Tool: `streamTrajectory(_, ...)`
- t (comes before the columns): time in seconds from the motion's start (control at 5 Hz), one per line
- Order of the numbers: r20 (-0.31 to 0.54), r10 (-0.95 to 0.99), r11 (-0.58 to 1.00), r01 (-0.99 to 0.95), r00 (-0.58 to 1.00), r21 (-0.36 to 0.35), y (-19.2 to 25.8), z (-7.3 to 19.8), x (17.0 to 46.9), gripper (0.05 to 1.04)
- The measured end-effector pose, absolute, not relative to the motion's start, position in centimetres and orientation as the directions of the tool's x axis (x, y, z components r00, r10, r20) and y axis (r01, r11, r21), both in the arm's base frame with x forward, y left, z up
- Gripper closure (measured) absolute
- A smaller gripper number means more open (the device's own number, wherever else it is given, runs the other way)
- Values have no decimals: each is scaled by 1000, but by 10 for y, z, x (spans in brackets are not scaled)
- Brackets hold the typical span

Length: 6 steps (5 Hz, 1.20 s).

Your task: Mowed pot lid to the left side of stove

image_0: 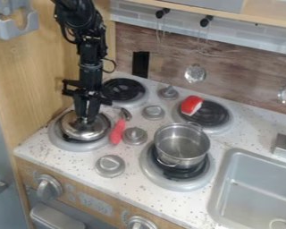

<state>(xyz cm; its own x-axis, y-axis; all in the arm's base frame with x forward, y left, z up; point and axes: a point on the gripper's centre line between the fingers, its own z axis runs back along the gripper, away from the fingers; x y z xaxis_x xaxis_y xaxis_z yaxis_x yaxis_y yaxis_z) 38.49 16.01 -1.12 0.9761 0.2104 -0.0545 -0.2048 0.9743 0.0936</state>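
The black gripper (pixel 86 118) hangs straight down over the left front burner, its fingers close together around the knob of the lid. Beneath it, the shiny metal pot lid (pixel 84 129) lies over that burner at the left side of the stove (pixel 124 169). The lid's knob is partly hidden by the fingertips.
A metal pot (pixel 182 145) stands on the right front burner, uncovered. A red-and-white toy piece (pixel 191 104) sits on the right rear burner. Close to the lid's right lies a red-handled utensil (pixel 118 130), among stove knobs. The sink (pixel 258 188) is at lower right.
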Motion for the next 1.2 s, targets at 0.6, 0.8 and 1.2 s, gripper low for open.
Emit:
streamTrajectory(0.6, -39, 209, 972, -203, 977, 120, 170, -17, 382, 498)
streamTrajectory(0.8, 2, 133, 981, -132, 991, 144, 154, 4, 384, 194)
streamTrajectory(1.2, 71, -146, 980, 134, 987, 146, 74, 40, 397, 80)
